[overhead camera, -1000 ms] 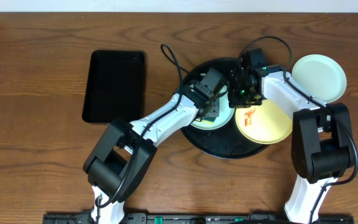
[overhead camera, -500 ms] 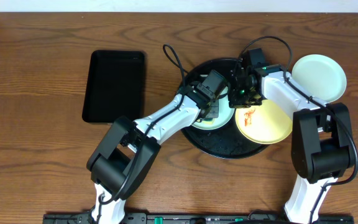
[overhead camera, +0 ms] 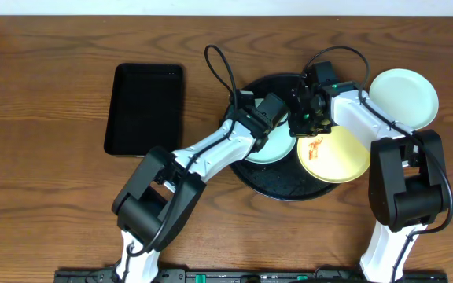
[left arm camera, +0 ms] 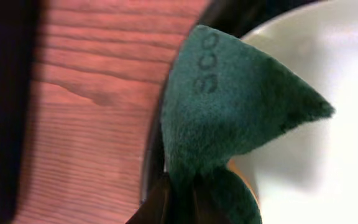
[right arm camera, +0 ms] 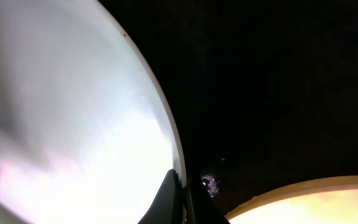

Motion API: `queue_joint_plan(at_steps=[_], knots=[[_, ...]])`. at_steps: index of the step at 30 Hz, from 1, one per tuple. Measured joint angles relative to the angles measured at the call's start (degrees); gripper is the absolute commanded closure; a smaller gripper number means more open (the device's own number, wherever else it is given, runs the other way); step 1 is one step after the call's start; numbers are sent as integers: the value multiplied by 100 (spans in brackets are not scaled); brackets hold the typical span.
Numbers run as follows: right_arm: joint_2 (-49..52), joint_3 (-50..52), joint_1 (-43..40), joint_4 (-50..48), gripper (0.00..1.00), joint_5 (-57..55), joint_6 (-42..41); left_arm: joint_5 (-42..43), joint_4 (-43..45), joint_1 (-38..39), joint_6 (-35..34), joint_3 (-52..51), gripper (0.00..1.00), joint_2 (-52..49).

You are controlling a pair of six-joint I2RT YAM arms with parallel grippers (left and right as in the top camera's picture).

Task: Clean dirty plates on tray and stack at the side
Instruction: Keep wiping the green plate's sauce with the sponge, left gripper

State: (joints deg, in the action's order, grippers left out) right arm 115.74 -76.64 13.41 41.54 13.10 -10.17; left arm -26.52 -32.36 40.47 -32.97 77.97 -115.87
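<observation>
Plates [overhead camera: 336, 157]: two on tray [overhead camera: 281, 182].
L gripper [left arm camera: 179, 198] pinches green pad [left arm camera: 229, 112] at mint plate [overhead camera: 272, 151] edge; R gripper [right arm camera: 180, 198] pinches its rim.

You have the large round black tray [overhead camera: 278, 186] right of centre on the brown wooden table [overhead camera: 53, 204]. On it, the pale mint-blue round plate [overhead camera: 280, 150] lies left and the pale yellow round plate [overhead camera: 338, 161] lies right, overhanging the rim. The green scouring pad [left arm camera: 229, 106] is over the mint plate's edge. Behind and to the right, the third pale round plate [overhead camera: 403, 96] lies off the tray on the table. The rectangular black tray [overhead camera: 144, 108] lies well apart, to the left.
</observation>
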Motion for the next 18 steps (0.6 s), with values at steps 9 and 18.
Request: queue_joint_plan(at_steps=[9,18], knots=[[0,0,0,17,99,22,0,-837,17,-131,0,184,92,7],[0,0,0,20,99,9,15,461,190,-243,-2,186,92,636]])
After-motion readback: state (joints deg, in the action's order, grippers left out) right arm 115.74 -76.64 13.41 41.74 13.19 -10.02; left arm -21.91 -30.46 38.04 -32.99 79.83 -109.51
